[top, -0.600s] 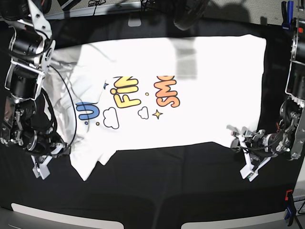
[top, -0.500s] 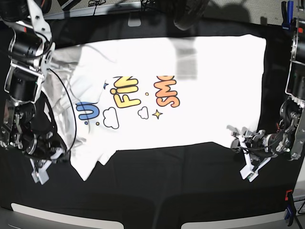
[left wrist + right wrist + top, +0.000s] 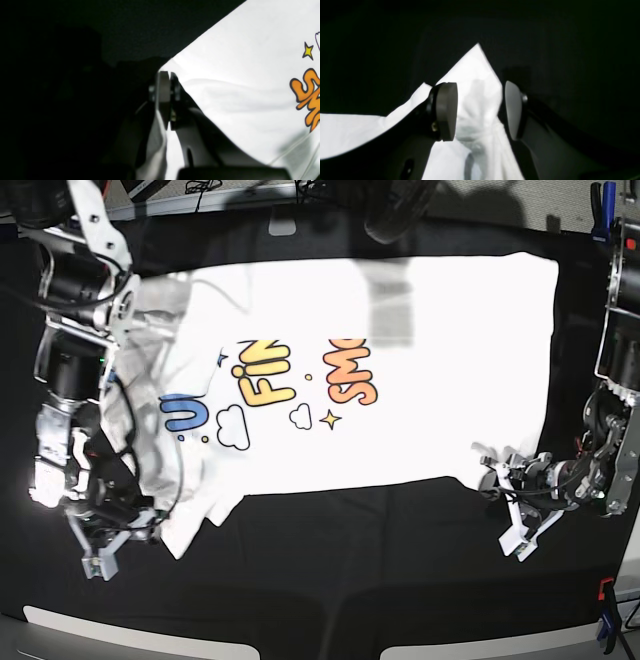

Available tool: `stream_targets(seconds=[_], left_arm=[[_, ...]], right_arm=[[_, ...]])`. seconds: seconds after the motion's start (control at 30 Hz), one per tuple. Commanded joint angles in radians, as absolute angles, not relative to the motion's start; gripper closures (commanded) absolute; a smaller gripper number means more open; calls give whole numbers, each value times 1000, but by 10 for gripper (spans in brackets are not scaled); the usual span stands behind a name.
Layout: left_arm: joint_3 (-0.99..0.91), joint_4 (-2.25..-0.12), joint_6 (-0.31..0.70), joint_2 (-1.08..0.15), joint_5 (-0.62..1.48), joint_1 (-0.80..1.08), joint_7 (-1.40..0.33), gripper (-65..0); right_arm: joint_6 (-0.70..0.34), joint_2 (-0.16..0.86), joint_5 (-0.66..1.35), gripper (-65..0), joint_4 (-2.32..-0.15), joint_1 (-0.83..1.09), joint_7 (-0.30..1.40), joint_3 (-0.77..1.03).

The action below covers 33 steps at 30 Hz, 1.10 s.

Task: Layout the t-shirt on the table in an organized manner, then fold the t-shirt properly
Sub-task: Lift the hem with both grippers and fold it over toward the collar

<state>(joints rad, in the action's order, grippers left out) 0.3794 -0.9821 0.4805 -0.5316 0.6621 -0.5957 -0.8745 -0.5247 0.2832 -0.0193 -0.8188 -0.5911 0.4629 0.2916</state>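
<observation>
- The worktop (image 3: pixel 330 580), a black cloth, carries the t-shirt (image 3: pixel 420 380) print side up, spread across its far half; the "FINE" and "SMOL" lettering sit near the shirt's middle.
- Since half a second ago my right arm has swung in toward the shirt: the near-left part of the fabric, which was already creased beside "ULTRA", lies about the same, and the blue letters show no more than before.
- I judge this is still the laying-out stage; that left side needs drawing outward before any fold.
- My left gripper (image 3: pixel 512 502) has barely shifted. It sits at the shirt's near corner on the base view's right, pads pressed together on a pinch of the hem, as the wrist view shows (image 3: pixel 165 100).
- My right gripper (image 3: pixel 480 110) stands parted, with a pointed sleeve or hem corner of the shirt lying between the pads, not clamped.
- Edges: the shirt's near hem runs fairly straight from my left gripper toward the print; the far edge lies close to the worktop's back border.
- Room: bare black cloth lies open all along the near side of the shirt, so pulling toward me is free; beyond the shirt's far edge there is little.
</observation>
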Motion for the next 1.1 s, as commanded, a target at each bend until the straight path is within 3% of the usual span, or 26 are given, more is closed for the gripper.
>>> stream_targets(seconds=[0.0,0.2,0.47,0.53,0.63,0.8,0.87,1.0,1.07], left_arm=[[373,-996,482,-544,683,-629,-860,0],[373,-996,482,-543,685,-629,-860,0],[373,-996,483,-543,685,-629,-844,0],[373,-997,483,-543,685,-629,-844,0],[373,-997,483,-543,685,-629,-844,0],[373,-997,483,-544,685,-629,-844,0],[373,-997,483,-543,685,-629,-844,0],[373,-997,483,-544,682,-629,-844,0],[373,-997,483,-544,681,-629,-844,0]], right_arm=[[-495,286,-37,-301,-810,-626,414,294],[-347,277,-171,-301,-658,-626,278,294],[-344,263,-176,-295,-593,-625,289,294],[-344,256,-171,-220,-593,-625,312,294],[-344,250,-131,-20,-593,-626,339,294],[-344,249,-128,0,-606,-640,389,294],[-379,249,-127,0,-632,-642,414,294],[-628,247,-77,0,-764,-604,435,278],[-655,243,-25,0,-876,-553,471,259]])
